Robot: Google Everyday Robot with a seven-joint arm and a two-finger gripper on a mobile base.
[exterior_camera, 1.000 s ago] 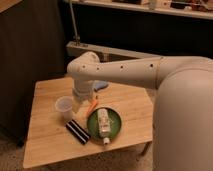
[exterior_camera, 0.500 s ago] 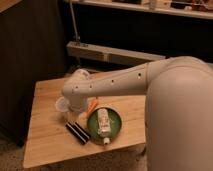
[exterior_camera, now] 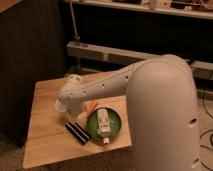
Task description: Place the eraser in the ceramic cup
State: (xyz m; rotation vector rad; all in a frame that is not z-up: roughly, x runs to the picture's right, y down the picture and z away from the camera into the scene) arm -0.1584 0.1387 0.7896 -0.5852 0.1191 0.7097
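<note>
The eraser (exterior_camera: 77, 132), a black block with pale stripes, lies on the wooden table (exterior_camera: 45, 145) just left of the green plate (exterior_camera: 116, 131). The ceramic cup (exterior_camera: 58, 105) is mostly hidden behind the white arm's rounded end (exterior_camera: 71, 92); only a pale edge shows at the left. The gripper (exterior_camera: 74, 114) hangs dark under that arm end, between the cup and the eraser, above the table. Nothing can be seen held in it.
A white bottle (exterior_camera: 103, 122) lies on the green plate. An orange piece (exterior_camera: 92, 105) lies behind the plate. A dark cabinet (exterior_camera: 25, 55) stands left of the table, metal shelving (exterior_camera: 100, 50) behind it. The robot's white body (exterior_camera: 165, 120) fills the right.
The arm has swung down and to the left over the table and now covers most of the cup. The eraser, plate and bottle have not moved.
</note>
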